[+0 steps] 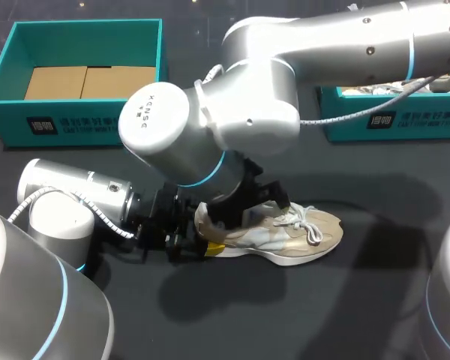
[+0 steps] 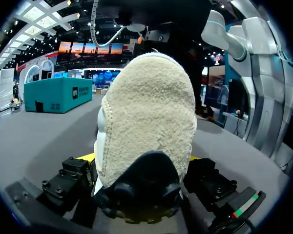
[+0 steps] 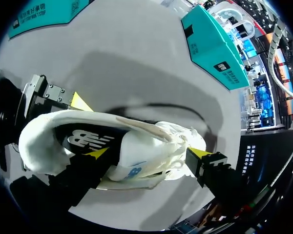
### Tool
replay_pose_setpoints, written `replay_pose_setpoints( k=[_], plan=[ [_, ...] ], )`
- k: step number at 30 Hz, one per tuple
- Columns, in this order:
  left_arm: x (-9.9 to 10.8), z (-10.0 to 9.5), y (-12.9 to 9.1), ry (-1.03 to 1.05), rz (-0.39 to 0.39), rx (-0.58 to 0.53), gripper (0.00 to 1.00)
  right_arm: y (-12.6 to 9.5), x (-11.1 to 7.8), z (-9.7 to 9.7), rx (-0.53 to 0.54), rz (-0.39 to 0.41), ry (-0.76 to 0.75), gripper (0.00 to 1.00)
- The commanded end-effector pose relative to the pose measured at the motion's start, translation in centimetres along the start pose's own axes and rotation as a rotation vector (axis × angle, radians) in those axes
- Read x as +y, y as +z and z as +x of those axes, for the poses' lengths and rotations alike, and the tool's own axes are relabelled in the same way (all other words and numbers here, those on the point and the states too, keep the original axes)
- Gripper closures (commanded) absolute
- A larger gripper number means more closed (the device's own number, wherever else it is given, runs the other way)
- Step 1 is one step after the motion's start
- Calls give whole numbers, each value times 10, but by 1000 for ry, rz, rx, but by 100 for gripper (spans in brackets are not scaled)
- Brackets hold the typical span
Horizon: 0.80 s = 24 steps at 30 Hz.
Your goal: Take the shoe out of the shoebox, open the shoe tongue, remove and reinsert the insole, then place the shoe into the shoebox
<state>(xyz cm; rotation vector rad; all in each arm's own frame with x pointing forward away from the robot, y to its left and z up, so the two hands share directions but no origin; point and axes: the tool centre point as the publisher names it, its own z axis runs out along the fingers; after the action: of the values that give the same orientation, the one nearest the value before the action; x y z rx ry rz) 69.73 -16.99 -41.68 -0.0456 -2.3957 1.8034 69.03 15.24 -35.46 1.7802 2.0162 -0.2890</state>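
Observation:
A beige and white shoe [image 1: 292, 236] lies on the dark table, toe pointing right. My left gripper [image 1: 199, 244] comes in from the left and is shut on its heel. In the left wrist view the fuzzy heel [image 2: 146, 117] fills the gap of the left gripper [image 2: 140, 158], touching both yellow tips. My right gripper [image 1: 247, 204] hangs over the shoe's opening. In the right wrist view the right gripper [image 3: 146, 153] stands open: one fingertip [image 3: 95, 153] hovers above the dark insole [image 3: 88, 139], the other beyond the laces [image 3: 173, 146].
A teal shoebox [image 1: 75, 124] with cardboard inside stands at the back left. A second teal box [image 1: 394, 120] stands at the back right. My right arm's large joint [image 1: 202, 120] hangs over the middle of the table.

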Motion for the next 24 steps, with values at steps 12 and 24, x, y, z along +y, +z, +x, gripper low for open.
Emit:
replay_pose_setpoints(
  k=[12, 24],
  plan=[
    [5, 2, -3, 1, -1, -1, 100, -20, -6, -27, -53, 4, 698, 0],
    [5, 2, -3, 1, -1, -1, 100, -26, -11, -23, -25, 46, 704, 0]
  ],
)
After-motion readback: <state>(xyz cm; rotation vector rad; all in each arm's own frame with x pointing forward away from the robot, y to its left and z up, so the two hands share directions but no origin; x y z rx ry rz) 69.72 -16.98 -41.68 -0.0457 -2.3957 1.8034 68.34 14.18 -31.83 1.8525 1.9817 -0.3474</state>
